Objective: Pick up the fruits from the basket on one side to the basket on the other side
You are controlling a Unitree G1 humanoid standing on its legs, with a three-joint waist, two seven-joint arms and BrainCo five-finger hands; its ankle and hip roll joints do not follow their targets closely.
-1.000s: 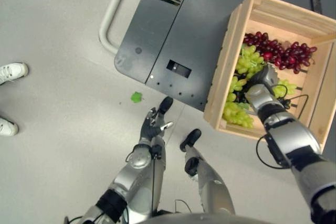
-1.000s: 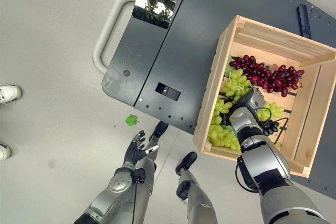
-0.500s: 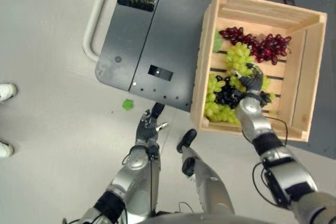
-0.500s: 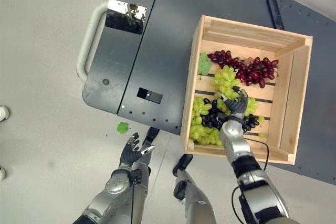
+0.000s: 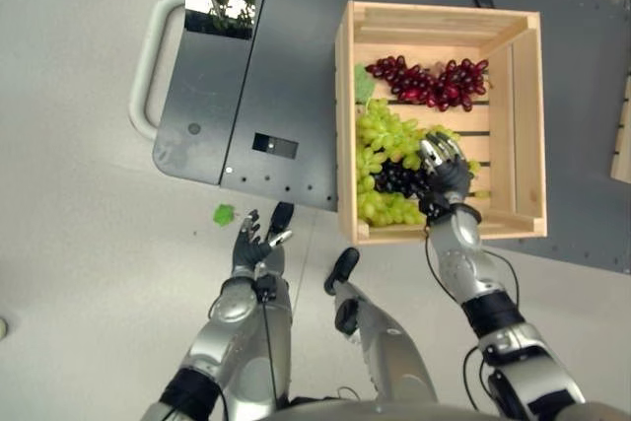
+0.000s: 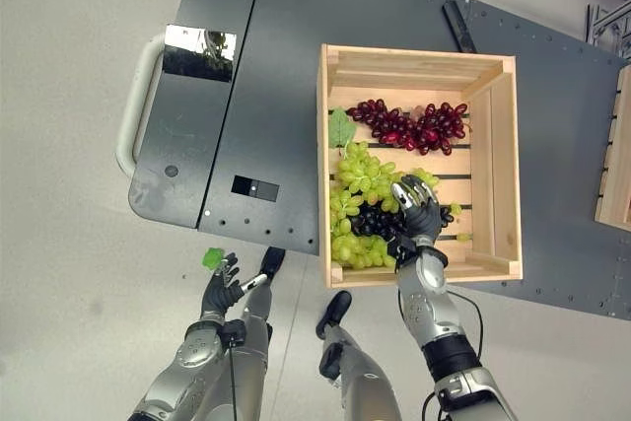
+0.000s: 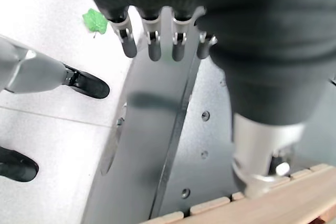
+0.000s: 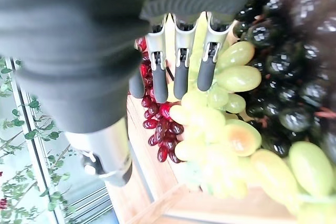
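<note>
Right robot hand (image 6: 418,214) hovers, fingers relaxed and apart, over the grapes (image 6: 363,184) inside the wooden crate (image 6: 502,170) on the dark platform (image 6: 296,66). We judge the bunches soft, loose and bruisable; best cradled from beneath, near the stem. Left robot hand (image 6: 223,288) idles open.

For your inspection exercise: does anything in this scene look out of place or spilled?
Yes: a small green leaf lies loose on the grey floor beside the dark platform, outside the wooden crate that holds the grape bunches. It resembles the leaf inside the crate, so it probably dropped off.
</note>
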